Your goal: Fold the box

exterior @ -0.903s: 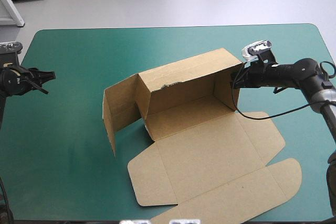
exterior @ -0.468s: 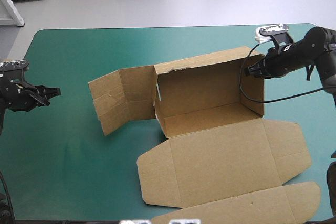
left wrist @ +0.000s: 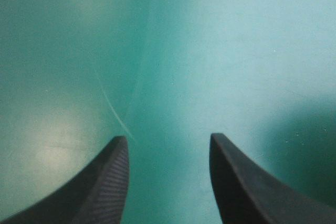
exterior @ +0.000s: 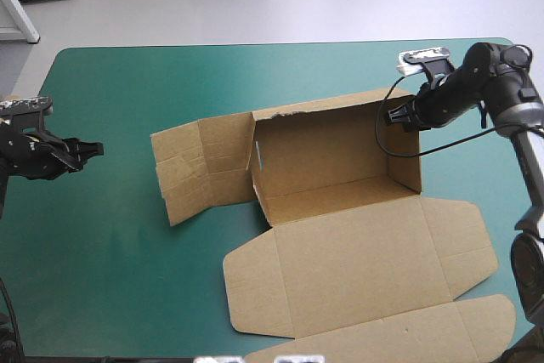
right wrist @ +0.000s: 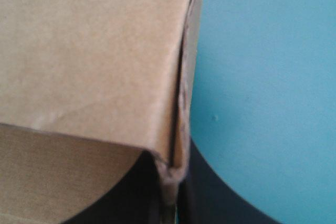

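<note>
High view with both wrist views. The box point(exterior: 340, 235), a cut sheet of brown board, lies from the centre of the table point(exterior: 119, 82) toward 4 o'clock. Its far wall point(exterior: 323, 138) and the end wall point(exterior: 404, 155) at 3 o'clock stand upright. The panel point(exterior: 200, 167) at 9 o'clock is splayed outward and leans low. The lid point(exterior: 357, 269) lies flat toward 6 o'clock, and its outer flap reaches the table's near edge.

The right arm enters from the table's 3 o'clock edge. It is bent at the elbow, and the forearm points toward 9 o'clock. The right end effector point(exterior: 391, 115) sits at the box's corner at 2 o'clock. Its black fingers point(right wrist: 215, 198) are all but pressed together, pinching the edge of the upright board between them.

The left arm comes in at the table's 9 o'clock edge, held low and pointing toward 3 o'clock. The left end effector point(exterior: 89, 150) is well apart from the box. Its fingers point(left wrist: 107, 182) are spread over bare teal-green cover, with nothing between them.
</note>
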